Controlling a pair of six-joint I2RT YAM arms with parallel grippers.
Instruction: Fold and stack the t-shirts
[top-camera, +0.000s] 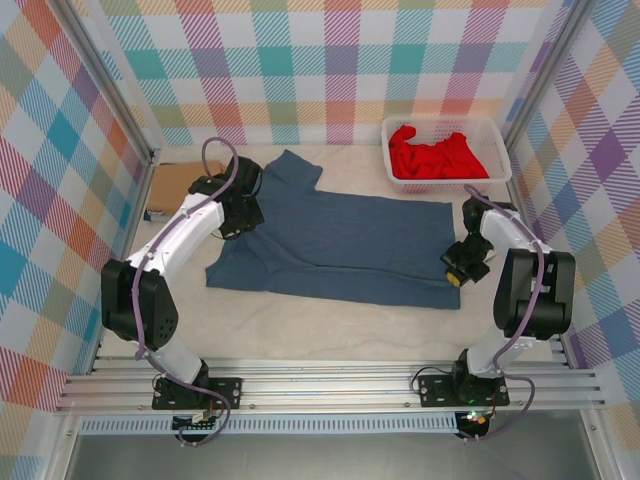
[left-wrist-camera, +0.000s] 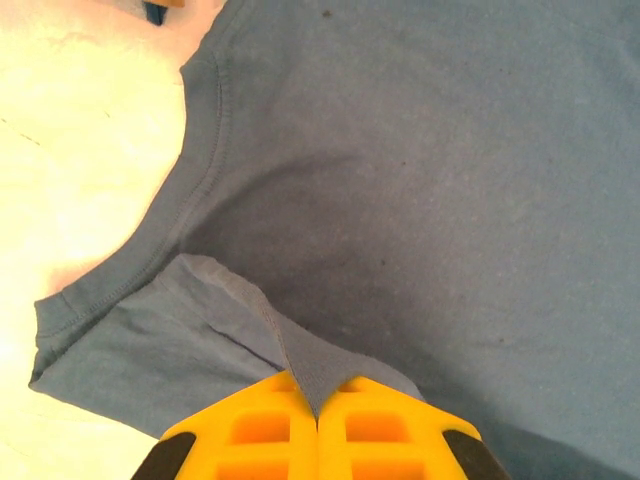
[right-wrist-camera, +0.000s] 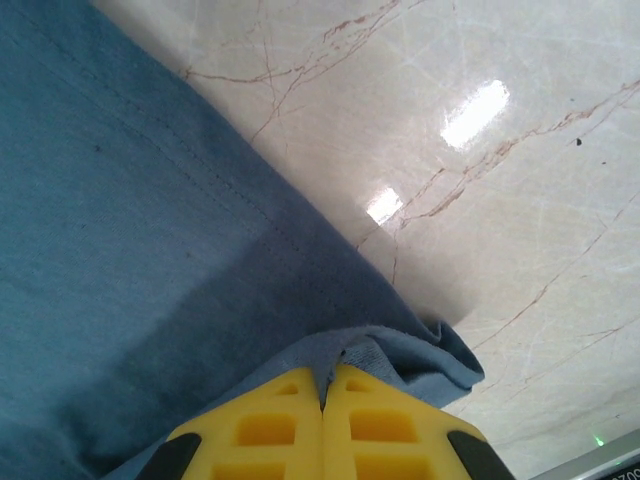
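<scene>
Top external view: the slate blue t-shirt (top-camera: 340, 245) lies spread flat in the middle of the tabletop (top-camera: 330, 335). The red t-shirt (top-camera: 432, 155) sits bunched in the white basket (top-camera: 497, 150) at the far right. What is probably a tan-brown cardboard box (top-camera: 180, 183) lies flat beyond the left arm, though it is too coarse there to be sure.

The left end effector (left-wrist-camera: 318, 400) is clamped tight on a small peak of blue cloth just beside the neckline. The right end effector (right-wrist-camera: 322, 395) is clamped likewise on a bunched hem corner at the shirt's right edge.

Both bites look thin, so a quick lift could pull the cloth free. The left pinch may hold only the top layer, which would drag the shirt open instead of folding it. Uneven travel between the arms would skew the crease.
</scene>
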